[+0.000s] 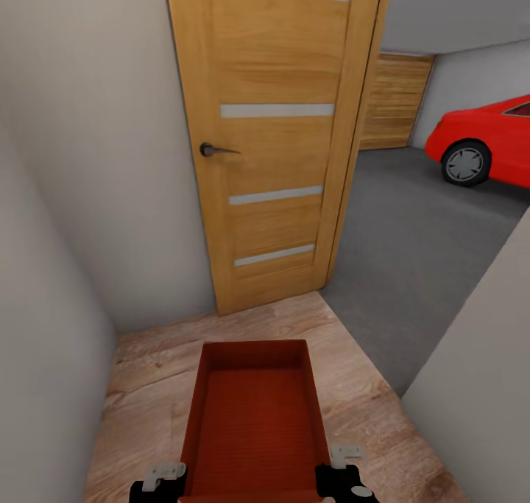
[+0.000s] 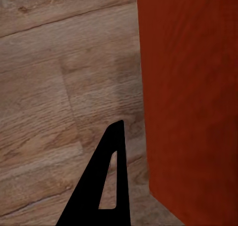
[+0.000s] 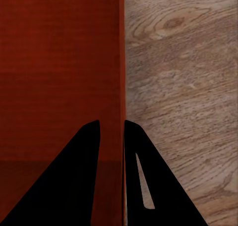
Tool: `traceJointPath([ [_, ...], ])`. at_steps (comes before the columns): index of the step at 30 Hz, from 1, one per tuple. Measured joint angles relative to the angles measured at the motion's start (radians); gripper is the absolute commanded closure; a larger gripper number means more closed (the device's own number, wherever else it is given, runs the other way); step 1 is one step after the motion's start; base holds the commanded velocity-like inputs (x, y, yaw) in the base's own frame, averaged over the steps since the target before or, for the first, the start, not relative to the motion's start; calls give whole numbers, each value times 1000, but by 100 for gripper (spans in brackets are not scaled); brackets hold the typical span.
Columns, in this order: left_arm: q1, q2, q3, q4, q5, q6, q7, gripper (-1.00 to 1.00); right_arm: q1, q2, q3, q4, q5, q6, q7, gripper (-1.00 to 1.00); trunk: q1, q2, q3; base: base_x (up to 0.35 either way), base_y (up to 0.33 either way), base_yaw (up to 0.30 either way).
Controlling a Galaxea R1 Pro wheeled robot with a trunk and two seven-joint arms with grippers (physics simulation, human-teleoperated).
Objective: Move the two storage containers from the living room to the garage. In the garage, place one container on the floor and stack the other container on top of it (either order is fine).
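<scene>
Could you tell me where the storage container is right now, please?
In the head view the container is low centre, carried between both grippers over the wood-plank floor, before the wooden door and the garage opening.

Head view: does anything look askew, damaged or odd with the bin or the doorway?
Nothing stands out. The bin is level and empty, held over the wood floor, with the right gripper clamped on its wall. The door stands open to the garage, where a red car is parked.

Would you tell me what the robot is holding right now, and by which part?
The right end effector pinches a side wall of the storage container. Whether the left end effector grips its opposite side cannot be told.
</scene>
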State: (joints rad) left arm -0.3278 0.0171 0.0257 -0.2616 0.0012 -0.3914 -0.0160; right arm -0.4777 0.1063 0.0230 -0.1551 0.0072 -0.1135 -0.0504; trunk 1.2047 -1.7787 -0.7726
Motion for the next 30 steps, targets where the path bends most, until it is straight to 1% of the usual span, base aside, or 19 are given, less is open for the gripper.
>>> traceJointPath([
  [13,0,0,0,0,0,0,1,100,0,0,0,0,0,0,0,100,0,0,0,294,118,-1],
  [19,0,0,0,0,0,-1,1,100,0,0,0,0,0,0,-1,100,0,0,0,58,25,-58],
  [30,0,0,0,1,0,-1,1,100,0,0,0,0,0,0,0,100,1,0,0,5,2,-195],
])
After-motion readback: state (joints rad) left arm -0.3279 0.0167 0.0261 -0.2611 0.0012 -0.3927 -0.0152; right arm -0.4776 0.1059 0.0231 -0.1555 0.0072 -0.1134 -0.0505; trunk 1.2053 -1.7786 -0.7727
